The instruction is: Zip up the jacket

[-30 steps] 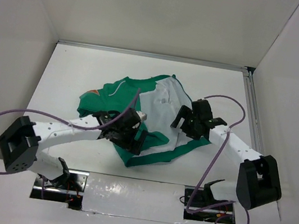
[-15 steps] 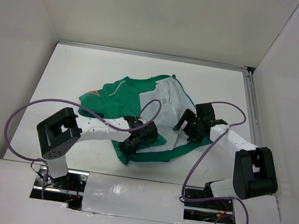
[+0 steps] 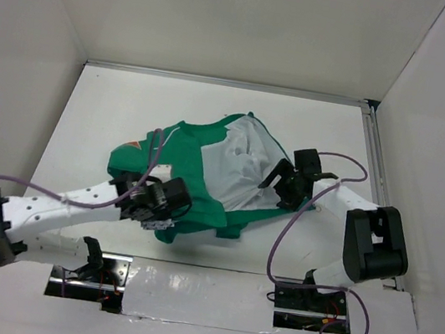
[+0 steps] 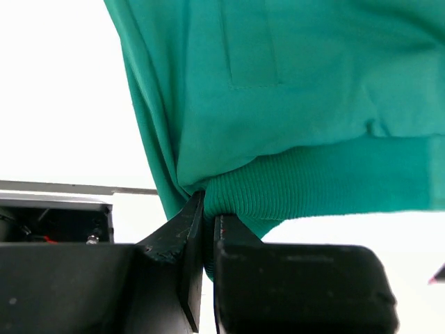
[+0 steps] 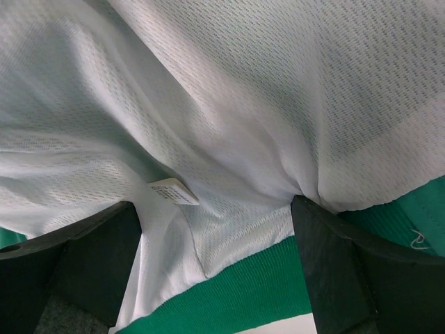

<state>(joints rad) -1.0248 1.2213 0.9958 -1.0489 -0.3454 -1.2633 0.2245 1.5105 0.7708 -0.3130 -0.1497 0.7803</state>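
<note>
Bare table (image 3: 105, 106) can be found along the far edge and down the left side, so a pass could be made there. The middle's taken up by the rumpled jacket (image 3: 198, 159). The near-left is blocked by the left arm (image 3: 65, 197), and the right side by the right arm (image 3: 336, 200) and its looping purple cable (image 3: 276, 245). Everything's boxed in by white walls (image 3: 228, 24).

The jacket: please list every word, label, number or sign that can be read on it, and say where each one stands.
No text can be read in any view.
Small white tag sewn inside the jacket: faint print, too small to read.
Orange patch at the shoulder: too small in the top view to tell whether it carries any letters.
</note>
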